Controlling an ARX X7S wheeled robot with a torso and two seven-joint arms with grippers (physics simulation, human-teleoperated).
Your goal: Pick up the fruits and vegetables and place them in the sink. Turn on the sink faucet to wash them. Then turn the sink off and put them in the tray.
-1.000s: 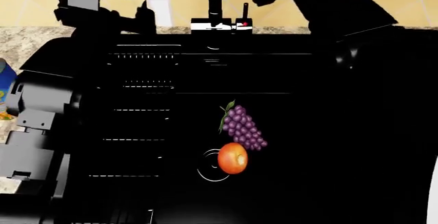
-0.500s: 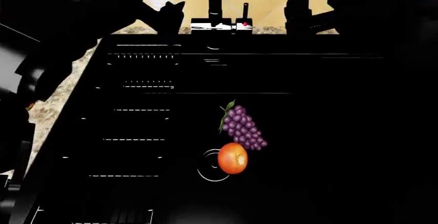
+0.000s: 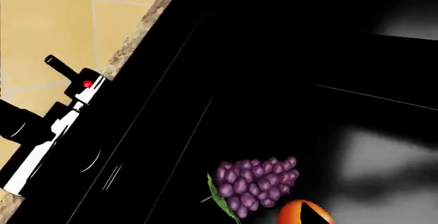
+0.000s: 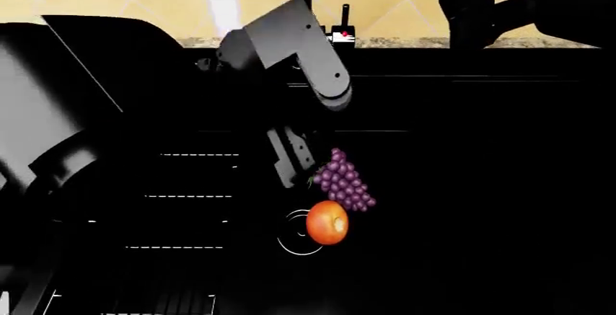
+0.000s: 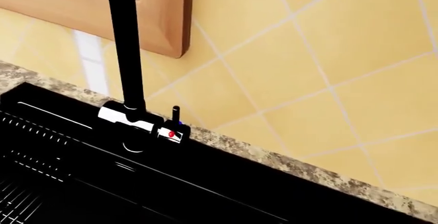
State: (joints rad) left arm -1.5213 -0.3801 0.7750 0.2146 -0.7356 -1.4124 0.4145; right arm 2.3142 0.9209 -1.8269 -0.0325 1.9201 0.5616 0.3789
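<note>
- Sink point(image 4: 462, 185): glossy black basin fills most of the head view; ridged drainer lines on its left half, round drain ring point(image 4: 293, 234) near the middle.
- Grape bunch point(image 4: 344, 179), purple with a green leaf, lies on the sink floor. The orange-red fruit point(image 4: 327, 222) sits just near of it, touching or almost touching, and overlaps the right edge of the drain ring.
- Left wrist view shows the same pair: grape bunch point(image 3: 255, 185) whole, the fruit point(image 3: 304, 214) cut by the frame edge and partly behind a dark shape.
- Left gripper point(image 4: 291, 158): grey arm reaches in from the left over the basin, its dark fingers pointing down just left of the grapes. Nothing seen between them; how wide they stand I cannot tell, since they merge with the black sink.
- Right gripper point(image 4: 472, 5): a dark silhouette at the far right, up near the back wall, well apart from the fruit. Its opening cannot be made out.
- Sink faucet point(image 5: 126, 70): slim black upright spout on a chrome base at the far rim, small black lever with a red dot point(image 5: 171, 134) beside it.
- Speckled stone counter point(image 5: 287, 162) runs along the far rim, yellow tiled wall point(image 5: 308, 55) behind it.
</note>
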